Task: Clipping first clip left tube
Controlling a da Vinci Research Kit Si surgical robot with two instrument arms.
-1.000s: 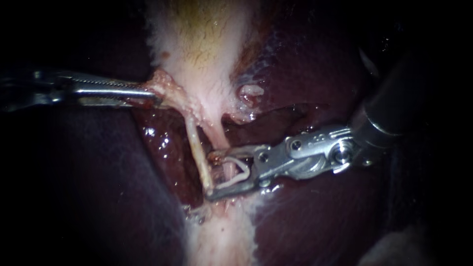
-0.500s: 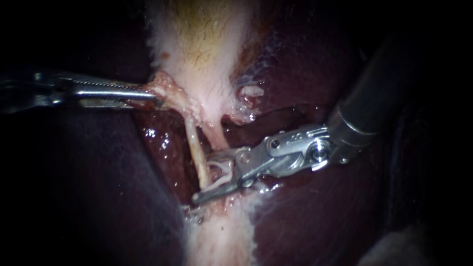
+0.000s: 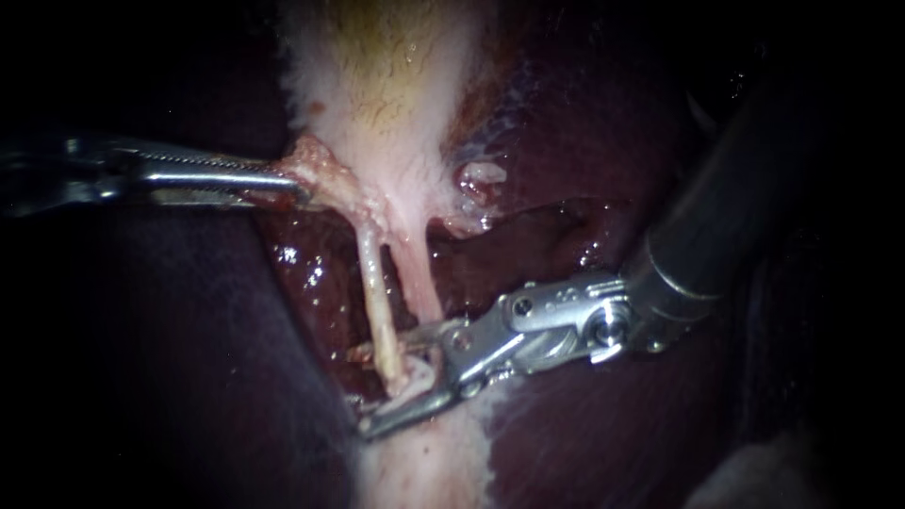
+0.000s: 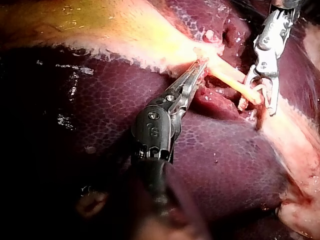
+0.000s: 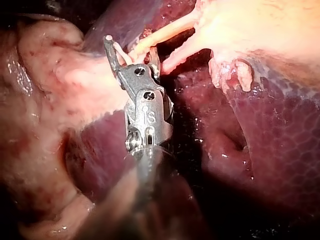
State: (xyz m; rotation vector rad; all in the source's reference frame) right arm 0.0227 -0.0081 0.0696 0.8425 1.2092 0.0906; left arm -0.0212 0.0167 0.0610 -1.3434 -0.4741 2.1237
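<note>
1. Because the left tube (image 3: pixel 372 283) is a thin, wet strand hanging from the gallbladder (image 3: pixel 377 85), judge it light, soft, slippery and easily torn.
2. Left instrument (image 3: pixel 294 188): claw pinches tissue at the gallbladder's lower edge, tensioning the strand.
3. Right instrument (image 3: pixel 382 391): claw spread, straddling the tube at its end farthest from the gallbladder.
4. Seat the clip (image 3: pixel 424 372) squarely across the strand, clear of the liver (image 3: pixel 584 424), and close gently.

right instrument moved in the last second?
Yes. The right instrument has advanced toward the endoscope view's lower left: its open jaws sat right of the left tube, and now they straddle it, lower along the tube.
</note>
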